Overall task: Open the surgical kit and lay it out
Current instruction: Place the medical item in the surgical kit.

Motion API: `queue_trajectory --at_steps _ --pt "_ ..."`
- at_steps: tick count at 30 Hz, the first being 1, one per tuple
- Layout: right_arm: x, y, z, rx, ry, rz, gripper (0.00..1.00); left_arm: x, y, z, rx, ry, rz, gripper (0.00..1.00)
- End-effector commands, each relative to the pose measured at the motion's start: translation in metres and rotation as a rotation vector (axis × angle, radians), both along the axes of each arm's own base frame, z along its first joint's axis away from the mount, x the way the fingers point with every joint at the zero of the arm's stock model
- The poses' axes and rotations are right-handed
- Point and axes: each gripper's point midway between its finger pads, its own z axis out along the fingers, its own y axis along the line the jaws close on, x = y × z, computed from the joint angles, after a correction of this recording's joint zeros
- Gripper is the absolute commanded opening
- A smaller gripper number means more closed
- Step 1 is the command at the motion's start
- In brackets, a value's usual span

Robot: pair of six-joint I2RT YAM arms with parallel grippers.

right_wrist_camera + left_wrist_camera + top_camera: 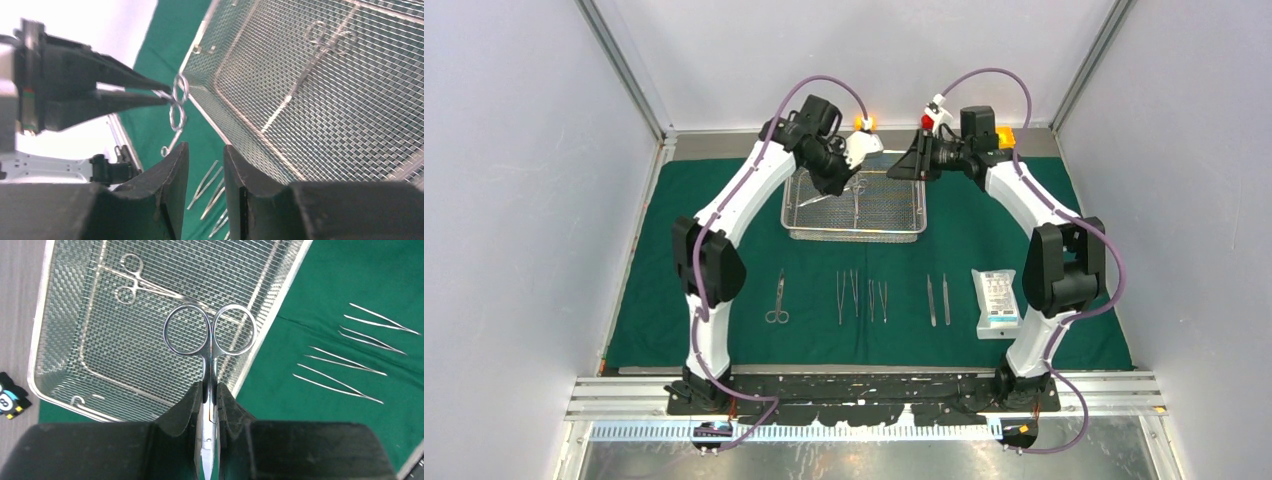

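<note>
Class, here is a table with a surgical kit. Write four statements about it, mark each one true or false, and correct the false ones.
1. The left gripper holds scissors over the tray. True.
2. The tray is empty. False: forceps lie in it.
3. The pouch and tweezers lie on the drape. True.
4. The right gripper holds tweezers. False: the right gripper holds nothing, and its jaws are open.

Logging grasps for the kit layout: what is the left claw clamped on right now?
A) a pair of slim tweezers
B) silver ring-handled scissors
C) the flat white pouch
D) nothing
B: the left claw is shut on the silver ring-handled scissors, whose finger rings stick out in front of it, over the rectangular steel wire-mesh tray.
</note>
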Motion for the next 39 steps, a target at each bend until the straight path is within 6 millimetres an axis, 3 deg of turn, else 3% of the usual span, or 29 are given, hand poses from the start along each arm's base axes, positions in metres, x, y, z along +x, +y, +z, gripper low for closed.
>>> queue_trajectory --at_steps 1,5,9,19,31,39 --pt "0.000 0.029 0.039 0.155 -0.033 0.049 0.38 -0.031 -0.001 0.029 -0.053 -0.034 -0.044 0.00" --pt "0.002 0.042 0.044 0.265 0.016 0.066 0.41 -0.043 -0.003 0.026 -0.046 -0.042 -0.043 0.00" --pt "-0.001 0.052 0.032 0.304 0.085 0.094 0.47 -0.049 -0.006 0.024 -0.038 -0.037 -0.044 0.00" --pt "-0.024 0.073 0.012 0.342 0.172 0.186 0.51 -0.045 -0.006 0.022 -0.029 -0.053 -0.031 0.00" --pt "-0.041 0.087 -0.011 0.322 0.222 0.243 0.51 -0.041 -0.007 0.017 -0.022 -0.056 -0.030 0.00" --pt "-0.047 0.088 -0.018 0.308 0.232 0.258 0.40 -0.039 -0.008 0.012 -0.016 -0.051 -0.032 0.00"
